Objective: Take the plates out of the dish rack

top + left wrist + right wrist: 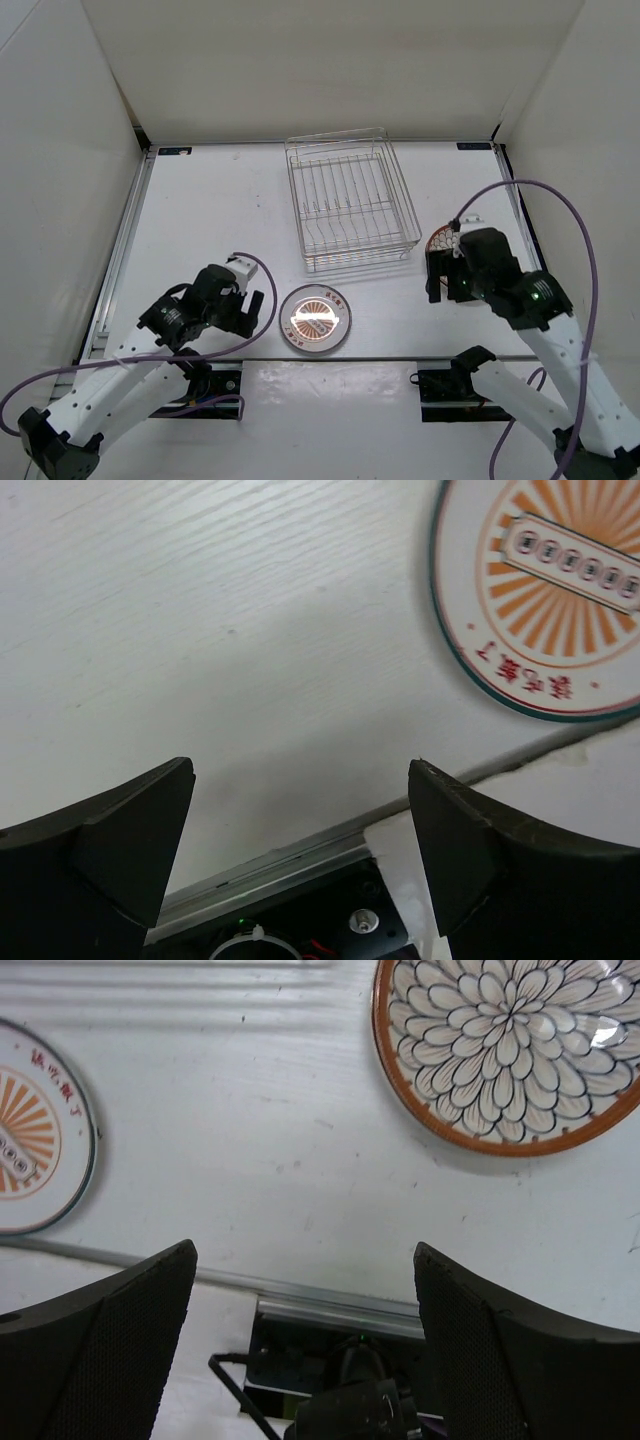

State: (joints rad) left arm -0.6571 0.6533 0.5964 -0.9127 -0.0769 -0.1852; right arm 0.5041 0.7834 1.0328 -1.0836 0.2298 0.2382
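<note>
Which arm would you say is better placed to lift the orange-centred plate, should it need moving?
Left, probably. The left hand is open just beside the orange-centred plate, while the right hand sits farther off, by the brown-rimmed plate.

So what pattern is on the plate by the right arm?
The plate has dark-outlined white petals and an orange-brown rim; clearest in the right wrist view.

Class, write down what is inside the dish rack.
In the dish rack only its own divider wires show, with the white table visible through them; no plate stands inside. Nothing covers its interior.
</note>
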